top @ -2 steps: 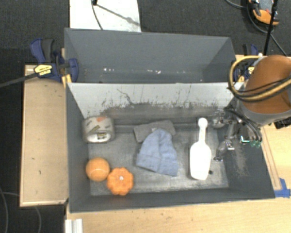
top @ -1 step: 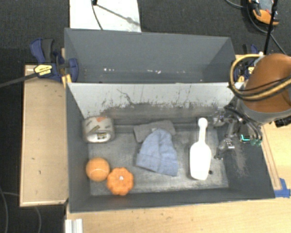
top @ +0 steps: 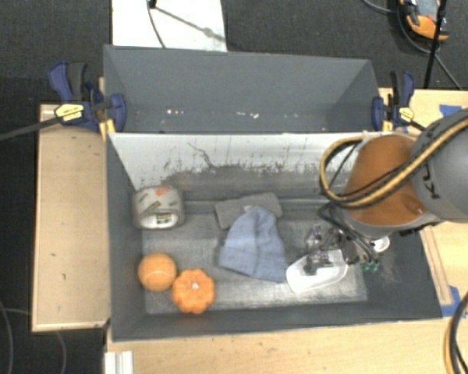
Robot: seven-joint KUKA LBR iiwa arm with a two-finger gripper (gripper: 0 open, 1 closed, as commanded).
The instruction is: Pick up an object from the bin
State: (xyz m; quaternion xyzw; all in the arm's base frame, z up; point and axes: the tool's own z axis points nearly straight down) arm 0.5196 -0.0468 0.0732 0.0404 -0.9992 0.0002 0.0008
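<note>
Gripper [top: 325,257]: low in bin [top: 234,88], front-right, directly over white obj; open or closed, can't tell.
White obj [top: 310,279]: rounded, on bin floor, touching blue cloth [top: 253,244] on cloth's right.
Front-left: orange ball [top: 157,272], small pumpkin [top: 193,290].
</note>
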